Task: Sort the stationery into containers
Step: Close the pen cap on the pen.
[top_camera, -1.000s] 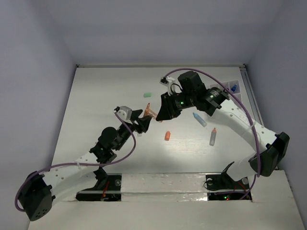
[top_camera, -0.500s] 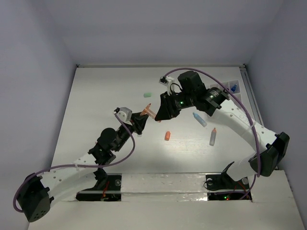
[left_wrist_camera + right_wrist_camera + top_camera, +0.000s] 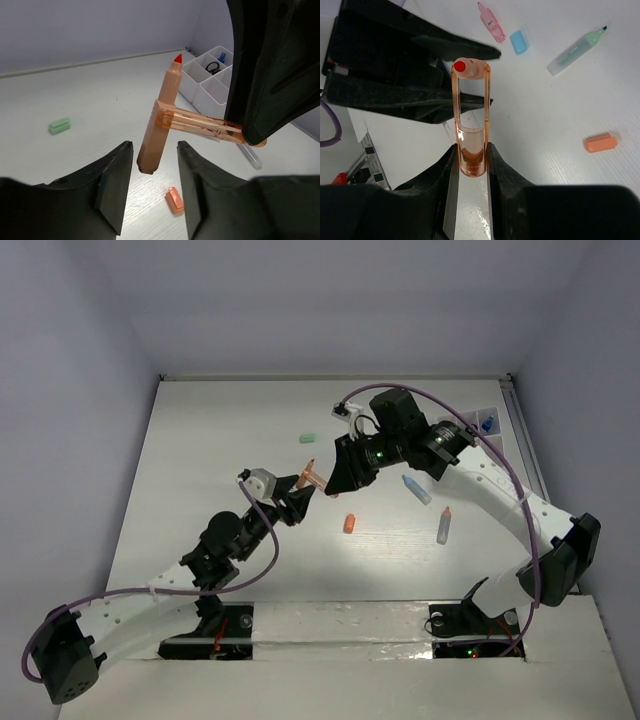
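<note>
The right fingers (image 3: pixel 449 180) are clamped on the near end of a translucent orange piece (image 3: pixel 200 122). Its far end holds the orange marker (image 3: pixel 162 115) crosswise, clear of the table (image 3: pixel 90 95). The left fingers (image 3: pixel 116 185) stand apart and hold nothing. The marker's blunt lower end hangs in the gap between their tips and seems to touch neither. From there its long axis rises toward the upper centre of the left wrist view, red tip uppermost, leaning slightly right. The white tray (image 3: pixel 207 95) sits at the right of that view, beyond the marker, and the right arm looks nearer to it. The next move probably depends on the left fingers closing squarely across that lower end.
</note>
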Controlling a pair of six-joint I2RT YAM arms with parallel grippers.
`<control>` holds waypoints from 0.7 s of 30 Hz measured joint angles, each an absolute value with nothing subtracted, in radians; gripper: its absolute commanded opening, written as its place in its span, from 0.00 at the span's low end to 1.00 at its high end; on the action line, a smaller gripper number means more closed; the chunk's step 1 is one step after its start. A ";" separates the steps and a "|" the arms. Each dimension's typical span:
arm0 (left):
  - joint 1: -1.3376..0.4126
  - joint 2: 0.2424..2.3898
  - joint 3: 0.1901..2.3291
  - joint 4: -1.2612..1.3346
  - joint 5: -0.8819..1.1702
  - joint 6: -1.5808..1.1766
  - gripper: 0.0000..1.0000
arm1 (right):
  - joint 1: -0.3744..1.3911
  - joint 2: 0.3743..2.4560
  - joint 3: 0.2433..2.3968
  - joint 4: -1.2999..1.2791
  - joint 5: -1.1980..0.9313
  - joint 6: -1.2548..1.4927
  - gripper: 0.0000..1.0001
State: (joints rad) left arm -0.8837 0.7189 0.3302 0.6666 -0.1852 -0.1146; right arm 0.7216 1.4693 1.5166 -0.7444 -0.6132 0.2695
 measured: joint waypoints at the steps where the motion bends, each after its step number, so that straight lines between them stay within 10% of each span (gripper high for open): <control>1: -0.885 0.716 0.330 0.668 -0.186 -0.113 0.45 | 0.720 1.473 1.517 -0.750 -0.615 0.269 0.00; 15: -0.908 0.730 0.358 0.663 -0.173 -0.096 0.07 | 0.718 1.474 1.517 -0.786 -0.639 0.268 0.00; 21: -0.911 0.731 0.366 0.660 -0.168 -0.094 0.33 | 0.714 1.470 1.517 -0.787 -0.650 0.271 0.00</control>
State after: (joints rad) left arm -0.9108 0.7311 0.3656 0.6601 -0.1680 -0.0937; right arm 0.7139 1.4704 1.5166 -0.7868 -0.6502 0.2710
